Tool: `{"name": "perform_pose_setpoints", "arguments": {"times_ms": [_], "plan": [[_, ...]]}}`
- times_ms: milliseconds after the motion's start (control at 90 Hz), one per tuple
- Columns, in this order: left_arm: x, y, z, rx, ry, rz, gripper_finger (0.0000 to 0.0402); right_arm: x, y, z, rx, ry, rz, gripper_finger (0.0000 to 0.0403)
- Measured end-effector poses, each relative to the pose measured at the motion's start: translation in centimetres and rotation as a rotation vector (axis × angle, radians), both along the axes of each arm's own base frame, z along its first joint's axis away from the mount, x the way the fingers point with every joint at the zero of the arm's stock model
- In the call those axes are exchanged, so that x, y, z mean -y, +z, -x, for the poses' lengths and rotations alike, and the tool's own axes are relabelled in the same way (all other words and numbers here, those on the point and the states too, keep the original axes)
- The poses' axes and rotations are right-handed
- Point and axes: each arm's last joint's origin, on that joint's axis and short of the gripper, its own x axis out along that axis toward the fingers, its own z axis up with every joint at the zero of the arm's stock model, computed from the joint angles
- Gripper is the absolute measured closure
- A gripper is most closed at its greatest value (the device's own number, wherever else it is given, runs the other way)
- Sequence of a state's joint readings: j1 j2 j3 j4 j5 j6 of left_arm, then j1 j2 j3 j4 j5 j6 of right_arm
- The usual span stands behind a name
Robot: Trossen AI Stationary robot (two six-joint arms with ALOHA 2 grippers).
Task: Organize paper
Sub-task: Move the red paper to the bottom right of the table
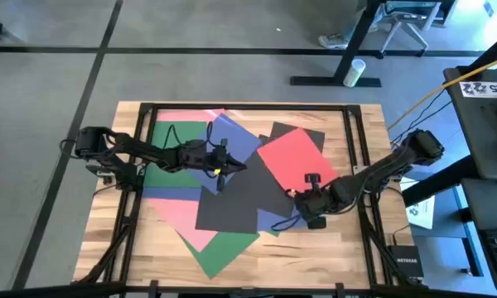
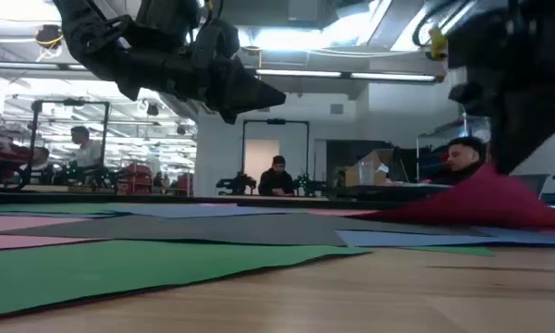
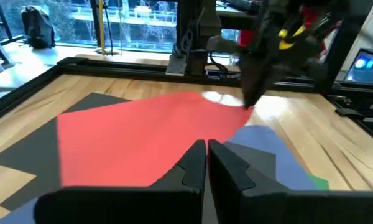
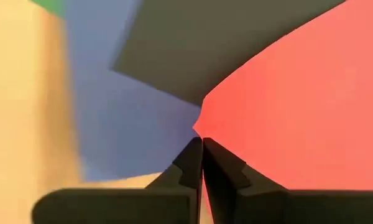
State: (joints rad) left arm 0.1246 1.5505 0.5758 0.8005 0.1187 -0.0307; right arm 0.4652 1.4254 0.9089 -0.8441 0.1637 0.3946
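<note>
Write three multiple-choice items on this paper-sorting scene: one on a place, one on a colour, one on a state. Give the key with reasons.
1. Where is the left gripper?
A. Over the sheets in mid-table
B. Off the table
C. On bare wood at the near edge

2. What colour is the flat construction-paper sheet pinched by the right gripper?
A. Green
B. Red
C. Pink

3. How do the right gripper's fingers stand?
A. Wide open
B. Shut on a sheet's corner
C. Out of view

Key: 1 A, the high view shows it above the overlapping sheets. 2 B, the red sheet meets the fingertips in the right wrist view. 3 B, the fingers close together on that corner.
</note>
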Motion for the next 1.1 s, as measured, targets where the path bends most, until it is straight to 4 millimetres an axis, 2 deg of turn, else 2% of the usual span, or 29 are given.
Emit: {"name": "perform_pose_setpoints", "arguments": {"times_ms": [122,256,567,822,1100], "plan": [[0.0,0.0,0.0,0.000,0.001,0.001,0.0402,-0.8,2.1,-0.5,-0.036,-0.010,-0.157,0.0403],[0.0,0.0,0.0,0.000,0.001,0.000,0.0402,-1.4,3.5,-0.7,-0.090,-0.023,-0.314,0.0403],[-0.1,0.0,0.0,0.004,0.002,-0.005,0.0402,-4.1,3.9,0.6,-0.279,-0.089,-0.587,0.0403],[-0.1,0.0,0.0,0.004,0.001,-0.012,0.0402,-7.1,5.0,0.3,-0.249,-0.092,-0.820,0.0403],[-0.8,0.0,0.1,0.004,0.027,-0.008,0.0402,-7.9,5.9,-0.5,-0.260,-0.169,-0.986,0.0403]]}}
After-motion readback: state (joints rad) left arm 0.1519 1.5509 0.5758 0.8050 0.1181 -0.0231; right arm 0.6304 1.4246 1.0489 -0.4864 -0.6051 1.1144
